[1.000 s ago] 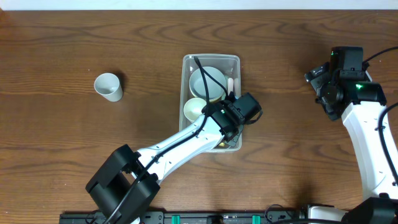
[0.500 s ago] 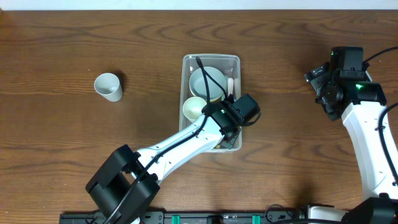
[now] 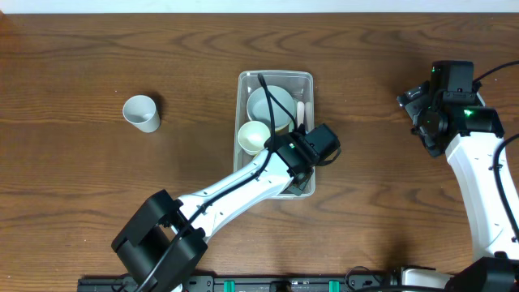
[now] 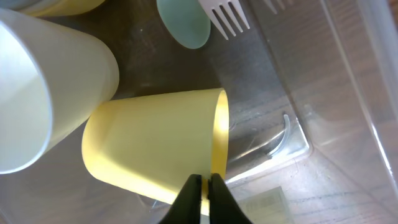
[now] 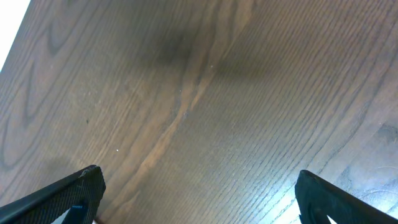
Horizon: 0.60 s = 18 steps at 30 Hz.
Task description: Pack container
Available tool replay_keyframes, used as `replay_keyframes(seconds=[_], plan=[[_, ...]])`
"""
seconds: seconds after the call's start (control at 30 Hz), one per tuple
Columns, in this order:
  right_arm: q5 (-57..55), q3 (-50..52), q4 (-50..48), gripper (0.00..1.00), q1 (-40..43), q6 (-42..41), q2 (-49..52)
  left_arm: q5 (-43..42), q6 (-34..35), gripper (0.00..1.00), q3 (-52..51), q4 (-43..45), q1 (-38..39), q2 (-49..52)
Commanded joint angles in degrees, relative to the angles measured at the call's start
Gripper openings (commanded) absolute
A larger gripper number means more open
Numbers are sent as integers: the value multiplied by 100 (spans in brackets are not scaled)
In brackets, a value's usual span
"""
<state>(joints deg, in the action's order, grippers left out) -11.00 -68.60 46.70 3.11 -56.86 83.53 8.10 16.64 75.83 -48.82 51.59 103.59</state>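
**Overhead and wrist views, placing step.** The container (image 3: 276, 74) stands mid-worktop (image 3: 97, 49). My left tool (image 4: 204, 184) is inside its near end, pinched narrow on the wall of a yellow cup (image 4: 155, 146) that lies on its side low in the tub.

Change over the last second: the left tool has closed further but hardly shifted its place. I read this as the yellow cup being bedded among the items already packed, with release due next.

My right tool (image 5: 199, 179) hangs spread wide over bare worktop at the right, holding nothing. A white cup (image 3: 141, 113) at the left is not yet packed.
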Motion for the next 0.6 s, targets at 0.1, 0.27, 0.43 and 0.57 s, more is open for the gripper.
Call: replay_keyframes(seconds=[0.1,0.27,0.43,0.57], plan=[[-101,-2,7,99,24,-96,4,61,-13,6,-59,-109,-35,101],[-98,-2,7,99,26,-96,7,210,-13,13,-59,-243,-35,101],[-101,-2,7,99,24,-96,4,208,-59,39,-59,-348,-35,101],[-98,-2,7,99,26,-96,4,210,-144,41,-59,-343,-35,101]])
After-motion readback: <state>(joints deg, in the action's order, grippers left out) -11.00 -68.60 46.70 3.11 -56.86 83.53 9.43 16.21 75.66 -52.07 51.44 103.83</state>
